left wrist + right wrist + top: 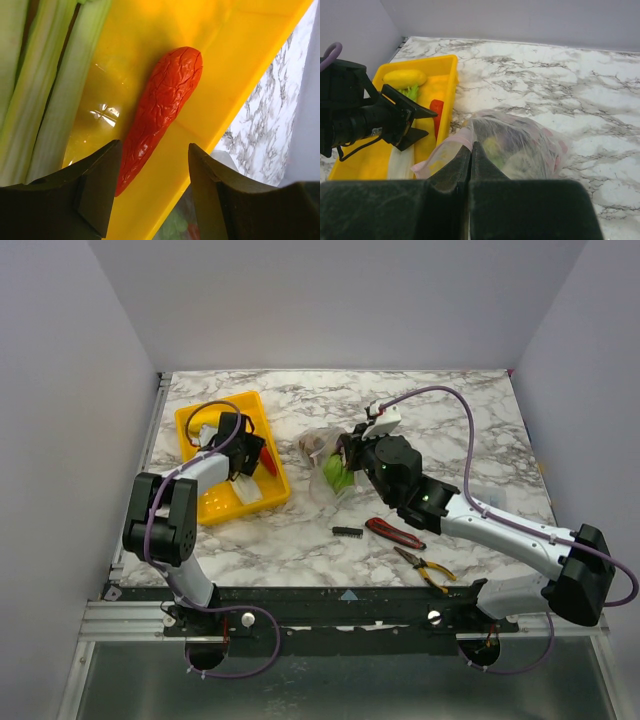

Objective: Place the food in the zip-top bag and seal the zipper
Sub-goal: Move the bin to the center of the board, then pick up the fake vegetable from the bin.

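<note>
Two: left hand (pixel 155 150) spread over red food (pixel 165 100) | right hand (pixel 471 150) pinching bag (pixel 520 145)

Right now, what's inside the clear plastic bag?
A round green piece shows through the zip-top bag, with a darker piece beside it. Crinkled plastic and the right claw, shut on the bag's mouth, cover the rest.

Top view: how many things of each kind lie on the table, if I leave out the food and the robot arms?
Trays: 1, the yellow tray
Bags: 1, the clear bag
Hand tools: 2, the red-handled tool and the yellow-handled pliers
Small parts: 1, the small black piece
Total: 5
</note>
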Controlling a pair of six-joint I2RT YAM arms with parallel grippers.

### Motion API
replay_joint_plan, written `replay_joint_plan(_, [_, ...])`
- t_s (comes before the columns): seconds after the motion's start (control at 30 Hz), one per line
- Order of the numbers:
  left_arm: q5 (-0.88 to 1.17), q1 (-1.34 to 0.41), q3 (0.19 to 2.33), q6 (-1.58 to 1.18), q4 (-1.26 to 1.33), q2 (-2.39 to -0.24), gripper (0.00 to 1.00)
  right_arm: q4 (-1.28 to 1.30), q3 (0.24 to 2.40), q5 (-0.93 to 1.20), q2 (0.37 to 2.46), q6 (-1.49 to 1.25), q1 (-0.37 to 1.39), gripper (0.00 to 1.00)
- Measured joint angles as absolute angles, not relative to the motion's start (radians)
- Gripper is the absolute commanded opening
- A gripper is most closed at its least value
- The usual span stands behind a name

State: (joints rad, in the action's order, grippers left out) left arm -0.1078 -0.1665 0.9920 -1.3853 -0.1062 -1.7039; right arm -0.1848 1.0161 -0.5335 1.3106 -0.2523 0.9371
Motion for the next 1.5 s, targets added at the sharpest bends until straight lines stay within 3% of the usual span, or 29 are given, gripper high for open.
replay_joint_plan(0.63, [-0.098,-0.312,0.908,-1.446,-0.123,-1.657,0.58,-0.186,1.016,-0.534,1.317,-0.245,0.937,0.0])
replay_joint_plan(0.87, [-0.097,-0.368,0.852,-1.483,-0.121,-1.59,0.51,-0.186,1.016,-0.534,1.316,-0.246,0.937,0.0])
replay_joint_plan(1.1, [-0.176,-0.347,0.95,-1.512,-0.184,-1.621,0.46,-0.184,1.012,-0.534,1.305,-0.247,0.937,0.0])
replay_joint_plan(1.37, [-0.26,-0.339,1.074,-1.538,-0.283,-1.757,0.58,-0.177,1.012,-0.535,1.295,-0.247,0.937,0.0])
replay_joint_plan(1.5, [-0.287,-0.325,1.208,-1.467,-0.371,-1.853,0.58,-0.176,1.012,-0.538,1.295,-0.246,0.937,0.0])
